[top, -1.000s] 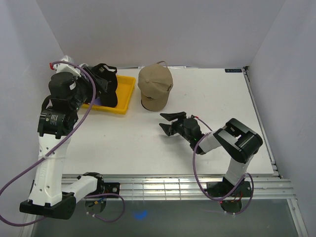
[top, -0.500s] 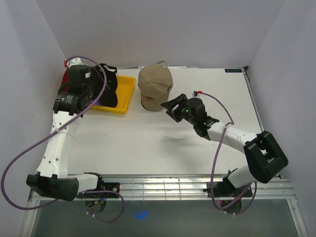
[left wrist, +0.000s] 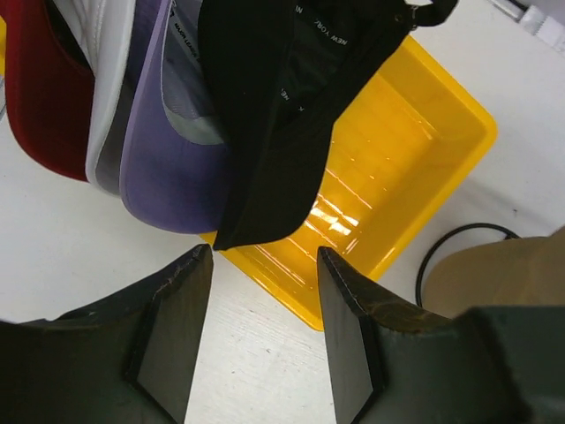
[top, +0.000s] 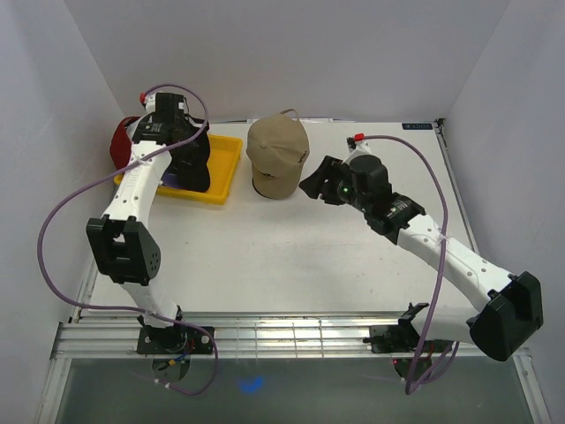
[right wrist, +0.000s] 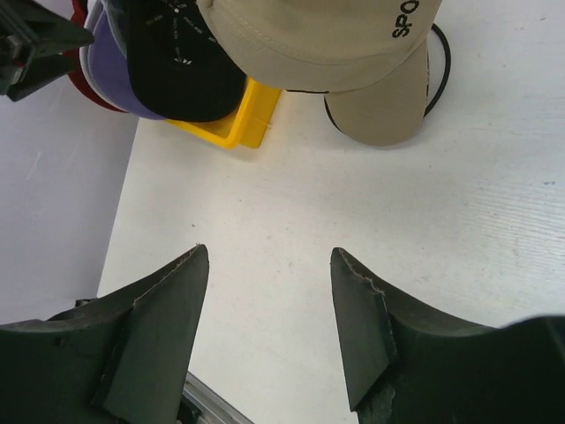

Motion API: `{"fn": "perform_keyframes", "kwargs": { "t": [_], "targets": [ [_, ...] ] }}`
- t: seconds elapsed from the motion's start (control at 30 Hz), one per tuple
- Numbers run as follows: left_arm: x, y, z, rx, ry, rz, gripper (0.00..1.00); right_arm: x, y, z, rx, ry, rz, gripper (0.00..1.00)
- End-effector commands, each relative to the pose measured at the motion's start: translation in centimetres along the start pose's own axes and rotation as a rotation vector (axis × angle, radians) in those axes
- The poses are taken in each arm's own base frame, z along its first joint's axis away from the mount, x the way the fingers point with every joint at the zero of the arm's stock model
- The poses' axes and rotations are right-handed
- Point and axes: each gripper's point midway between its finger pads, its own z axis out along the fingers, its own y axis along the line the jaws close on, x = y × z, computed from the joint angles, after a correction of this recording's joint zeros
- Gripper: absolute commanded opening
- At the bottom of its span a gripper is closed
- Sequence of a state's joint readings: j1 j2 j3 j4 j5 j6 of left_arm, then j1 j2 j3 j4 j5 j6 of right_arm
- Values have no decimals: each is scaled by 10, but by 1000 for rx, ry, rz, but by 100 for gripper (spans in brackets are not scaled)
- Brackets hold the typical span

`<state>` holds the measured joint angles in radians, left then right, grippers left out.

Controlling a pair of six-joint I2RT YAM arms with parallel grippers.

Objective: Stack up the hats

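Above the nested caps [left wrist: 168, 177], left gripper [left wrist: 263, 256] outstretched, jaws apart

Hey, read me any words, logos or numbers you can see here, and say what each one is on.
"SPO", cut off at the picture's edge: beige cap.
"NEW YOR", on the inner tape, cut off by a fold: black cap.
Print inside the lavender cap: too blurred to read.
Dark label, far right corner: too small to read.
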<state>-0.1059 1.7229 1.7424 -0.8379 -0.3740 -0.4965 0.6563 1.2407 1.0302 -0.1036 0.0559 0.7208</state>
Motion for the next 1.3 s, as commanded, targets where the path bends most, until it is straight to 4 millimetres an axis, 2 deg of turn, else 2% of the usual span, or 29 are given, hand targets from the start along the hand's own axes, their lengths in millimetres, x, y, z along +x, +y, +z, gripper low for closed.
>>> {"fn": "perform_keyframes", "kwargs": {
  "t": [0.0,0.07,0.13,0.3,0.5,0.63,0.87,0.97,1.0,1.07,1.1,1.13,1.27],
  "targets": [
    [-17,12,5,-66,-40,19,62,-15,10,-18,-11,-3,-124,63],
    [-11,15,19,-94,-23,34,63,-17,13,-21,-22,2,-137,63],
    [-8,18,33,-120,-10,47,68,-16,14,-22,-25,12,-147,63],
    [-14,18,53,-121,-27,71,73,-8,12,-26,-31,33,-156,63],
    [-6,18,77,-142,7,99,72,-6,8,-29,-17,40,-166,62],
    [1,19,87,-150,26,105,64,-4,6,-29,-14,47,-167,62],
    [1,19,99,-145,31,106,48,-4,7,-28,-13,54,-179,61],
    [-3,18,99,-138,28,109,31,-5,7,-28,-11,56,-191,61],
    [-3,18,99,-137,28,109,21,-6,9,-27,-12,55,-195,61],
    [-7,18,96,-125,23,103,11,-5,10,-25,-15,62,-212,61],
    [-9,18,94,-120,20,101,3,-8,13,-25,-20,56,-216,61],
    [-10,18,92,-115,17,101,0,-7,12,-22,-13,64,-220,61],
    [-25,15,77,-88,-10,96,0,-15,22,-20,-28,61,-244,60]
  ]
}}
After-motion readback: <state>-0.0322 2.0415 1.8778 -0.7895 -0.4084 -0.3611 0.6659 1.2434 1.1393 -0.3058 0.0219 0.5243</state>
